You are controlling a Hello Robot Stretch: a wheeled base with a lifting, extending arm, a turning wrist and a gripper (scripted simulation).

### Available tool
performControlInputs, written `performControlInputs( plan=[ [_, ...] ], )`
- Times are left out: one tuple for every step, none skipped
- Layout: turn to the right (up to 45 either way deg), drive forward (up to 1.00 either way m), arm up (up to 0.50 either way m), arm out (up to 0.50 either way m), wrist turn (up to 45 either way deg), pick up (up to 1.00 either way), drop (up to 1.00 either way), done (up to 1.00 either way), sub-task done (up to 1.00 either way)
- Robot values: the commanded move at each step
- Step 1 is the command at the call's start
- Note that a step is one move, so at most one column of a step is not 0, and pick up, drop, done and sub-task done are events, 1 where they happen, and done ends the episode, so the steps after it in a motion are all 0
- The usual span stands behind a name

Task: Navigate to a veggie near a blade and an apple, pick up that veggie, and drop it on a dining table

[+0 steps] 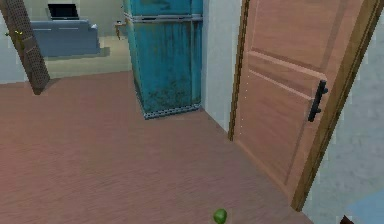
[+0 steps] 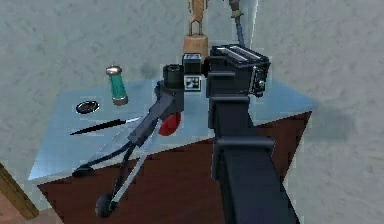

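Note:
In the arm side view my gripper (image 2: 95,188) reaches down and left across a grey-blue countertop (image 2: 285,100). Its thin fingers (image 2: 120,160) end at the counter's front edge, and I cannot tell whether it holds anything. A red round thing like an apple (image 2: 173,124) lies on the counter right behind the gripper's body. A dark knife blade (image 2: 100,127) lies to the left of it. In the forward view a small green round thing (image 1: 220,216) lies on the floor at the bottom edge.
On the counter stand a green shaker (image 2: 117,85), a dark round disc (image 2: 88,105), a toaster (image 2: 243,70) and a wooden utensil holder (image 2: 195,40). Ahead are a teal fridge (image 1: 165,55), a wooden door (image 1: 290,90), and a blue sofa (image 1: 65,38) far back.

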Motion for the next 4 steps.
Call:
performControlInputs(
  plan=[
    [0.0, 0.0, 0.0, 0.0, 45.0, 0.0, 0.0, 0.0, 0.0],
    [0.0, 0.0, 0.0, 0.0, 45.0, 0.0, 0.0, 0.0, 0.0],
    [0.0, 0.0, 0.0, 0.0, 24.0, 0.0, 0.0, 0.0, 0.0],
    [0.0, 0.0, -0.1, 0.0, 0.0, 0.0, 0.0, 0.0, 0.0]
  ],
)
